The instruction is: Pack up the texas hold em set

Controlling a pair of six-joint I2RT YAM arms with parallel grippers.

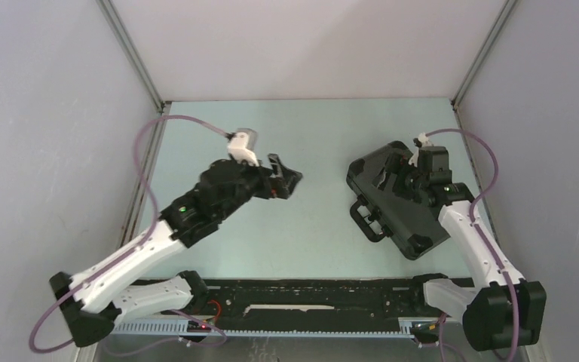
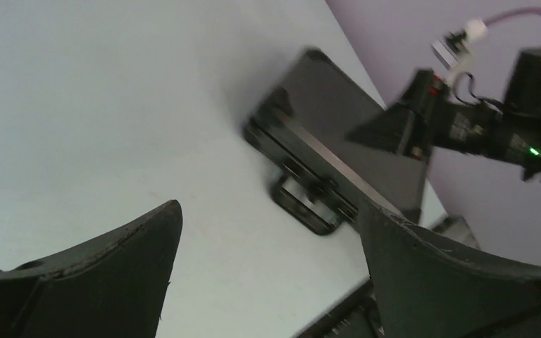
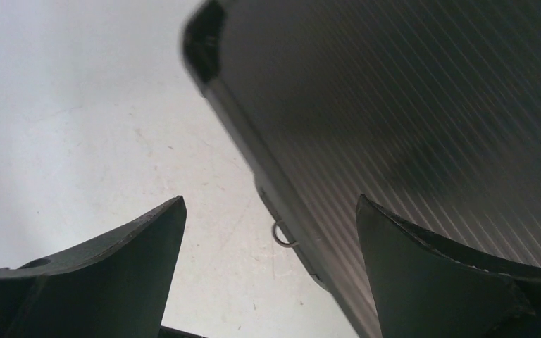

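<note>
One closed black case, two claws, left claw spread wide, empty, right claw spread wide over case

L gripper & R gripper both wide open — pointing twd each other.

Pale green table, closed black case lying flat, right side

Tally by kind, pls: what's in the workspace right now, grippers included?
black hard case, closed: 1
grippers, jaws open: 2 (left gripper, right gripper)
loose chips or cards in view: 0
Total: 3
</note>
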